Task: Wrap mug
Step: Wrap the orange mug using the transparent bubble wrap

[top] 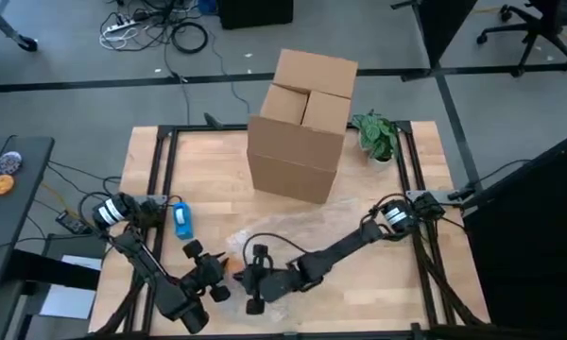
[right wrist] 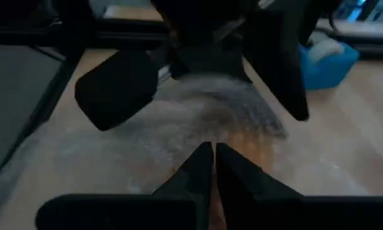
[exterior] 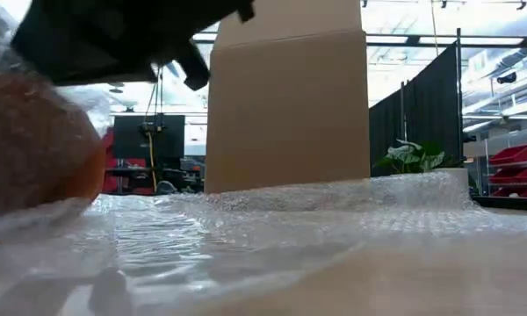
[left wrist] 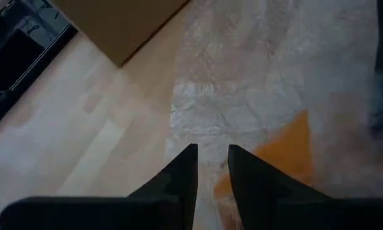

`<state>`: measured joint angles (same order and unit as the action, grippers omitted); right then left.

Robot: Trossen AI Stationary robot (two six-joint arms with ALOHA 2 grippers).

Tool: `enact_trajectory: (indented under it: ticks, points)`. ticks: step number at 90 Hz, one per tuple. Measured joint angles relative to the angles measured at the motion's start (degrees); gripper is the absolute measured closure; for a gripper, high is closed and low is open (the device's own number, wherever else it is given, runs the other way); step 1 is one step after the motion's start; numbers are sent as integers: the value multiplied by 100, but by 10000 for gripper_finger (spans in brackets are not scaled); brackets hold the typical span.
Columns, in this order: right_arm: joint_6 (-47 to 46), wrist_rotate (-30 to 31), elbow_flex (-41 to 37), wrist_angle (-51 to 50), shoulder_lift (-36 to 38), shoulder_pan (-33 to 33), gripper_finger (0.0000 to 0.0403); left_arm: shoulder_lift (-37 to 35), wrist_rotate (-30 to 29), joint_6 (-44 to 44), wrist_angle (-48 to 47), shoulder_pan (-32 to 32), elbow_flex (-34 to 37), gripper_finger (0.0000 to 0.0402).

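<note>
Close to the front edge of the worktop (top: 151, 161): an orange mug (exterior: 35, 145) bundled in bubble wrap (exterior: 334, 211), between the two tools. Left tool (left wrist: 212, 156) slightly parted over the wrap, pinching nothing clearly. Right tool (right wrist: 214, 156) nearly closed, tips on the wrapped mug; grip impossible to confirm. Farther back, blue tape dispenser (top: 181, 219) near the left arm. Beyond, open cardboard box (top: 300, 127) and a small plant (top: 376, 135) just beside it.
</note>
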<state>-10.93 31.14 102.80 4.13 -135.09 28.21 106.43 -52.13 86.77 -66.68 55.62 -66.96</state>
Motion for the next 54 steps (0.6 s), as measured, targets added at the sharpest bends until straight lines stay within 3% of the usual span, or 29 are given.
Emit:
enact_trajectory:
  ticks: [24, 35, 54]
  points:
    - [-449, 122, -20, -514, -103, 259, 403, -7, 30, 2, 6, 31, 0, 330]
    - [-535, 174, -13, -272, -292, 206, 403, -7, -35, 2, 100, 28, 0, 330]
    - [-184, 213, -15, 1835, -1031, -73, 403, -7, -327, -142, 423, 24, 0, 330]
